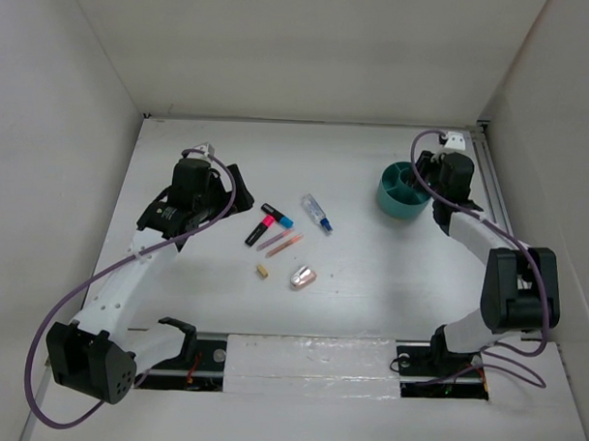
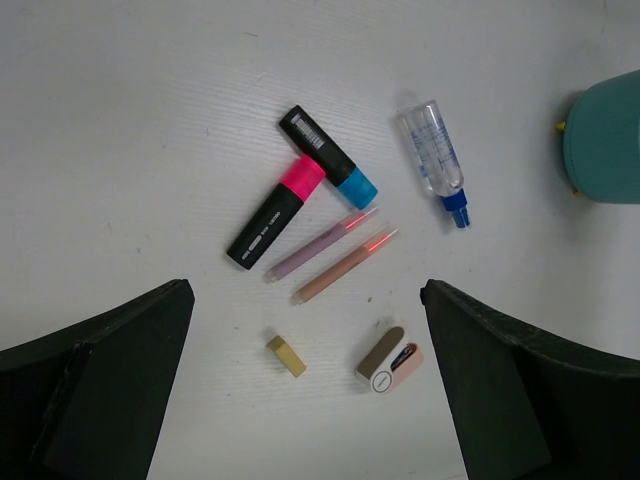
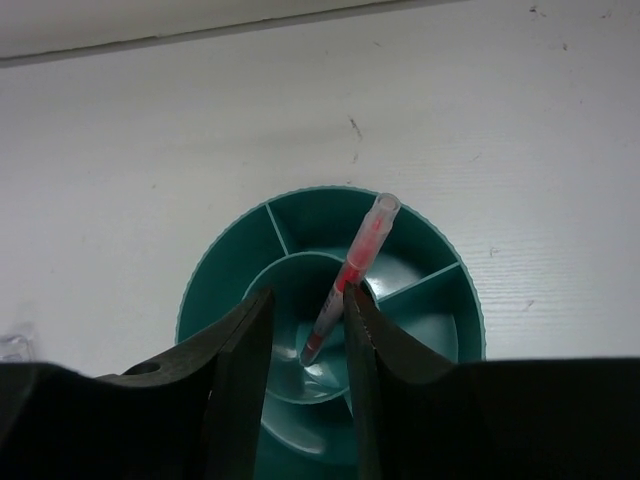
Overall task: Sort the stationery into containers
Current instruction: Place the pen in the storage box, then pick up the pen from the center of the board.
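My left gripper (image 1: 228,194) hangs open above the stationery, its jaws (image 2: 306,296) wide apart and empty. Below it lie a black marker with a pink cap (image 2: 275,213), a black marker with a blue cap (image 2: 328,153), a clear blue-capped tube (image 2: 435,155), two thin pink pens (image 2: 322,246), a tan block (image 2: 286,356) and a silver-pink oval piece (image 2: 390,360). My right gripper (image 3: 307,293) is over the teal bowl (image 3: 230,250). A red-pink pen (image 3: 355,270) stands tilted with its tip in the bowl's centre compartment, leaning on the right finger; the jaws are wider than the pen.
The bowl (image 1: 397,190) stands at the back right near the side wall. The loose items lie in a cluster at mid-table (image 1: 279,242). White walls close in the table on the left, back and right.
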